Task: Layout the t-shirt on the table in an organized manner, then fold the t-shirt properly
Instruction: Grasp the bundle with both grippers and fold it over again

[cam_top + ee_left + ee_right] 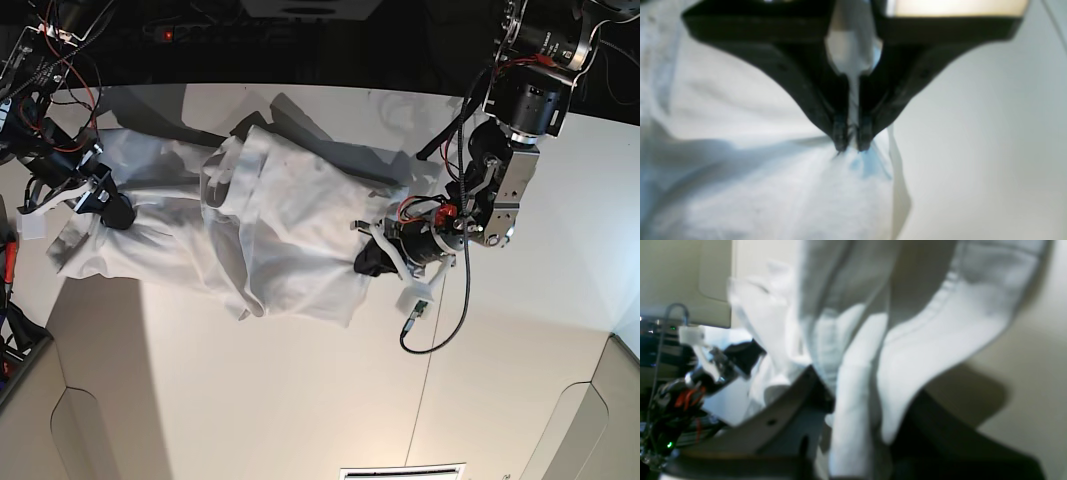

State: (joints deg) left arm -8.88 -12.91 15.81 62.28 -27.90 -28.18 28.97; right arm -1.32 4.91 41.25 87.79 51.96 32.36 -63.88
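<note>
While both arms work opposite ends of the cloth, look first at the left wrist view: the left pincer [852, 141] is clenched on a bunched edge of the t-shirt [780, 186], its two dark tips drawn nearly together with white fabric pinched between them, and folds fanning away from the bite toward seven o'clock. That grip looks taken at the garment's border so the arm can pull it flat. Over in the right wrist view, the right pincer [853, 426] has a hemmed band of fabric threaded down between its dark halves, so I judge it grasping the cloth too, though blur hides the tips. From the base view the reason shows: the shirt lies along the desk [300, 400], a rumpled mass at about eleven o'clock of the surface, stretched between the right pincer at nine o'clock and the left at three o'clock. Holding two ends apart should let tension draw out the wrinkles. Layout seems unfinished; folding has not begun.
</note>
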